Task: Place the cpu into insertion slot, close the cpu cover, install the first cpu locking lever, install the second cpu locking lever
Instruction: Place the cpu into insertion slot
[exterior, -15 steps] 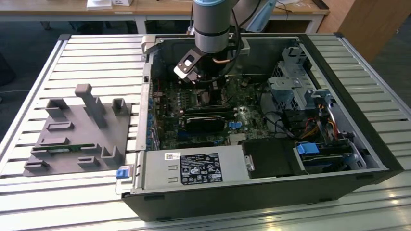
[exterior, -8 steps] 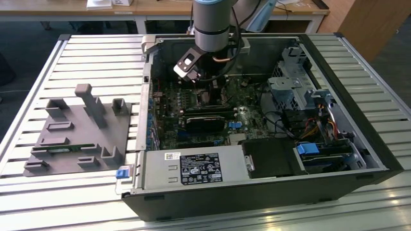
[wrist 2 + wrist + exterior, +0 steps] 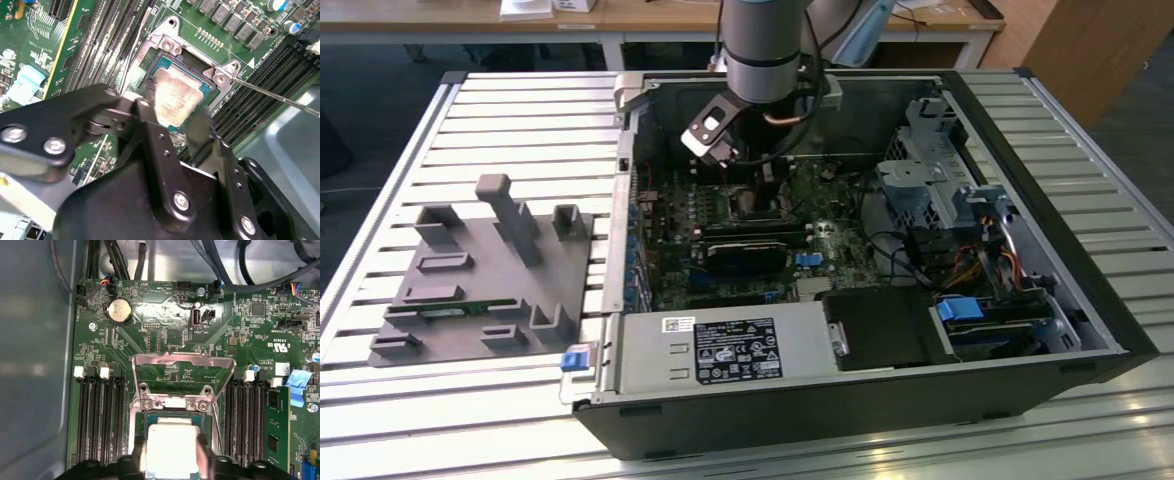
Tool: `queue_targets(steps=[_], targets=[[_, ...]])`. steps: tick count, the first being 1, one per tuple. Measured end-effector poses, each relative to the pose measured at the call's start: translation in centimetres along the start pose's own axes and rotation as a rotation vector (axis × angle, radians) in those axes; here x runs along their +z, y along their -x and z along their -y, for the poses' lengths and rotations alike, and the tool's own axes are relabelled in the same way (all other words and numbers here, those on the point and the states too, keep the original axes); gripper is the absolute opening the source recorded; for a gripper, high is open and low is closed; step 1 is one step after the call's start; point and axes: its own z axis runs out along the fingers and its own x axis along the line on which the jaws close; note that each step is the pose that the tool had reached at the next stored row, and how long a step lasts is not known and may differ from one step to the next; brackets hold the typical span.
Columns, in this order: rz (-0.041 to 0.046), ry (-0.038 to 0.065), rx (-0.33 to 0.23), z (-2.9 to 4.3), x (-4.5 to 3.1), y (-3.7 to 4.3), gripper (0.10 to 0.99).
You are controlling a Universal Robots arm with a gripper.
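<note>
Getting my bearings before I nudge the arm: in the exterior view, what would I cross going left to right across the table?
In order: grey fixture plate → motherboard → metal drive cage → case's right wall.

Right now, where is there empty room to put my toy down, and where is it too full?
In the exterior view, the table slats beyond the grey holder are bare, and so is the strip nearest the camera. Inside the computer case it is crowded: the gripper is closing around the chip between memory slots, cables nearby.
</note>
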Motion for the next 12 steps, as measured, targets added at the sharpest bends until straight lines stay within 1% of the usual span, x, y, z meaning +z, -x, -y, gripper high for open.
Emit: queue_targets(steps=[2, 3, 5, 6, 9, 11, 12], targets=[[-0.0003, -0.003, 0.0, -0.1, 0.0, 0.06, 0.416], [-0.0003, -0.005, 0.0, -0.17, -0.01, 0.08, 0.416], [-0.0003, -0.009, 0.0, -0.27, -0.03, 0.11, 0.298], [-0.0004, -0.01, 0.0, -0.3, -0.03, 0.12, 0.298], [-0.0006, -0.011, 0.0, -0.32, -0.05, 0.12, 0.125], [-0.0005, -0.012, 0.0, -0.32, -0.08, 0.13, 0.125], [-0.0007, -0.012, 0.0, -0.32, -0.09, 0.13, 0.106]])
